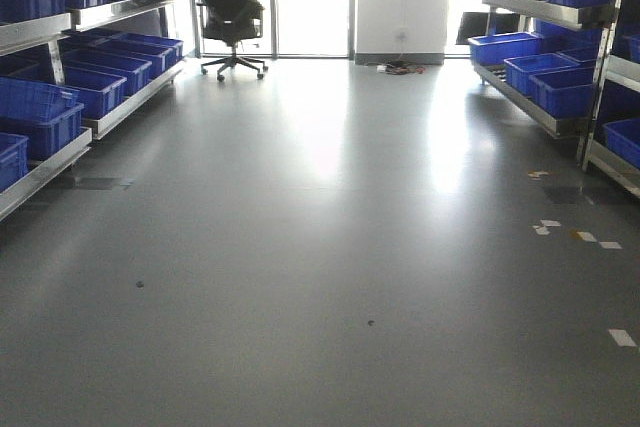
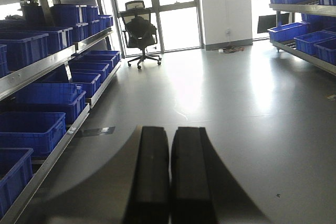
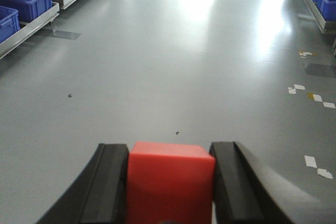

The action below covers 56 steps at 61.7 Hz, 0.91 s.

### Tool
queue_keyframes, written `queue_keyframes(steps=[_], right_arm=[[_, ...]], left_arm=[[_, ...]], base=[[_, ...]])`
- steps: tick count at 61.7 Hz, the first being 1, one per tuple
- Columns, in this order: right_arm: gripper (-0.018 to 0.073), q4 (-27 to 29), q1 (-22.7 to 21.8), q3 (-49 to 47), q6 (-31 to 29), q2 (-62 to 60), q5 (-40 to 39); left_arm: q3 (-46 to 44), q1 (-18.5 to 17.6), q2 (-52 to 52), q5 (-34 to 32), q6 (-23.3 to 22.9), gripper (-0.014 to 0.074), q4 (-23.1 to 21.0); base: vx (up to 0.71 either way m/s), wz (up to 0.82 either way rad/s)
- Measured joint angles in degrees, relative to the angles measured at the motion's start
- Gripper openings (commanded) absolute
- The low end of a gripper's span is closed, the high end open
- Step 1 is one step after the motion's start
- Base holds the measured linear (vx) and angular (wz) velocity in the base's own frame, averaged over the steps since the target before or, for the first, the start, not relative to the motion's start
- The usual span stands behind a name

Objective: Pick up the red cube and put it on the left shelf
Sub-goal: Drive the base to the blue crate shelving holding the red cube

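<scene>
Fig.: R gripper point(image 3: 169, 155) was clamped on red cube point(image 3: 170, 184); L gripper point(image 2: 169, 137) had jaws together, empty. Left shelf point(image 1: 135, 99) lay off to the left, well apart from cube, nearer L gripper.

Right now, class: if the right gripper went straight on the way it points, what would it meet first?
Probably nothing near: the right gripper, shut on the red cube, faces grey floor. The way looks free, though depth is unclear.

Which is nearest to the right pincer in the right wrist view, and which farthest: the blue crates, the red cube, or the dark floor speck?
1. Red cube, clamped in the right pincer.
2. Dark floor speck, just ahead.
3. Blue crates, far left.
</scene>
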Motion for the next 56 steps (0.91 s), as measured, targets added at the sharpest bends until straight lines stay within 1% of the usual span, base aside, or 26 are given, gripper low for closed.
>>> queue_keyframes(steps=[18, 30, 56], right_arm=[[0.0060, 0.0, 0.0, 0.0, 0.0, 0.0, 0.3], [0.0060, 0.0, 0.0, 0.0, 0.0, 0.0, 0.3], [0.0060, 0.0, 0.0, 0.0, 0.0, 0.0, 0.3]], left_arm=[[0.0, 0.0, 0.0, 0.0, 0.0, 0.0106, 0.0], [0.0, 0.0, 0.0, 0.0, 0.0, 0.0106, 0.0], [0.0, 0.0, 0.0, 0.0, 0.0, 0.0106, 0.0]], base=[[0.15, 0.05], [0.26, 0.12], [0.39, 0.02]])
